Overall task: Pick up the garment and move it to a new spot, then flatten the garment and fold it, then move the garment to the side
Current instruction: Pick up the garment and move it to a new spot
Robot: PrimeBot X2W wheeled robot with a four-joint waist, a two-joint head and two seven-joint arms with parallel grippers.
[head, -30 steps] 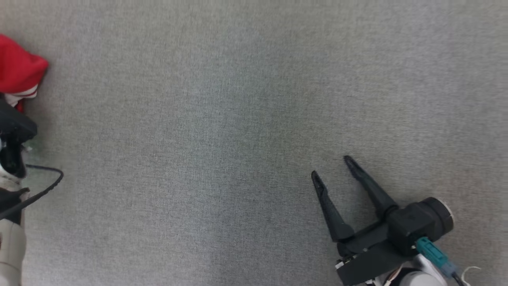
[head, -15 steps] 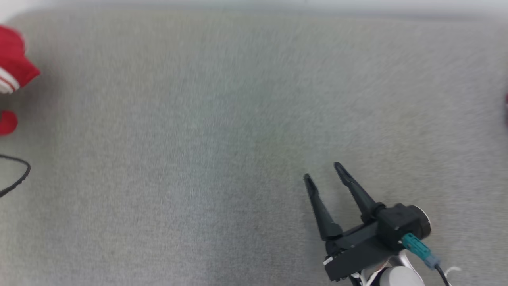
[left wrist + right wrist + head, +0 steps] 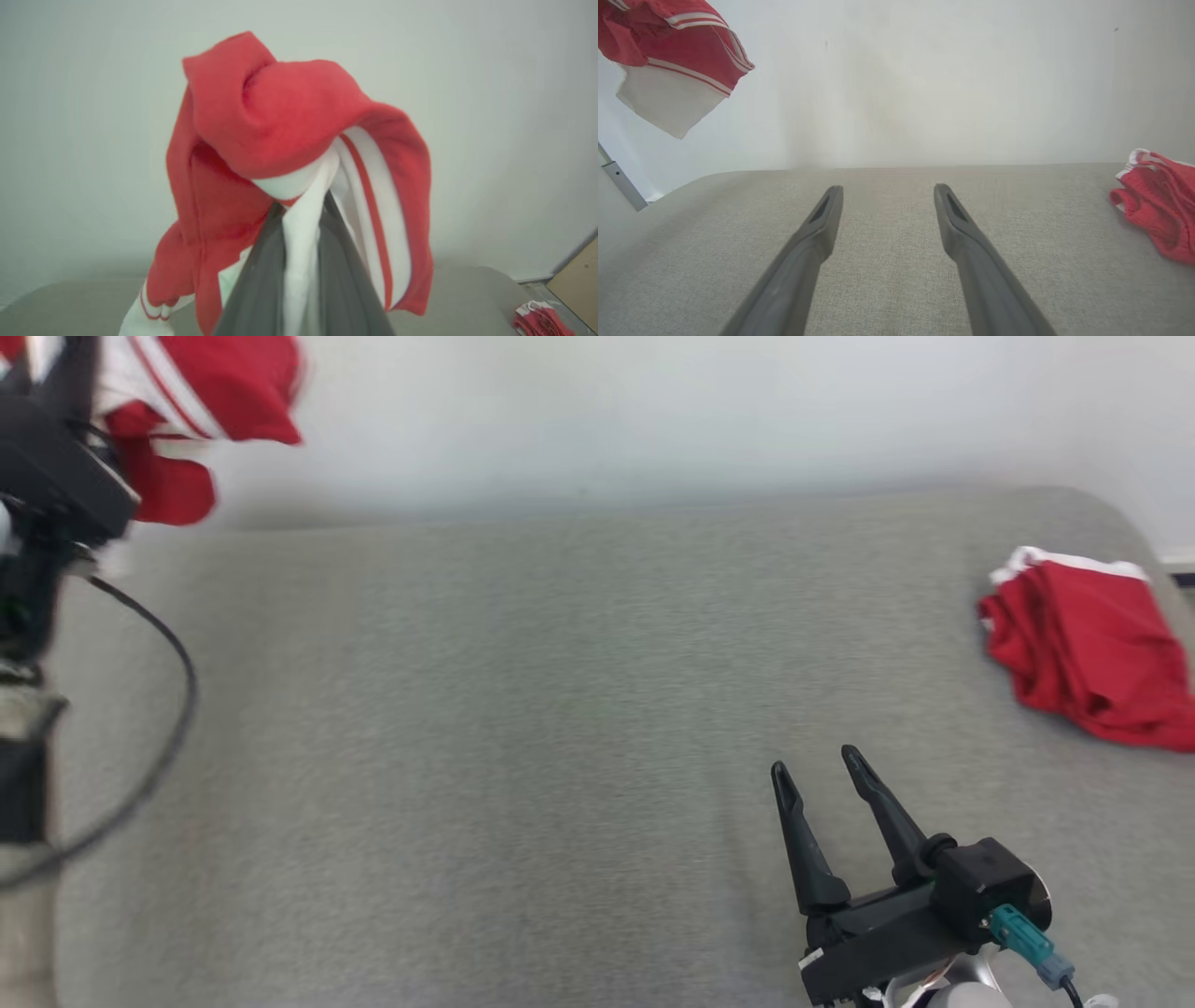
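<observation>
- Your left claw (image 3: 304, 210) is pinched narrow on a white fold of the red-and-white garment (image 3: 215, 383), which hangs in the air over the far left of the grey worktop (image 3: 467, 756).
- Your right claw (image 3: 815, 762) stands wide and empty, low over the worktop.
- Expect light, limp cloth that drapes and bunches.
- To spread it, take a hem or corner, not the bulk.
- A second red garment (image 3: 1083, 644) lies at the right.

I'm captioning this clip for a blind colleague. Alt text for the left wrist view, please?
The left pincer grips a red and white garment, held up before a pale wall. Below, a grey surface holds another red garment at the lower right.
</observation>
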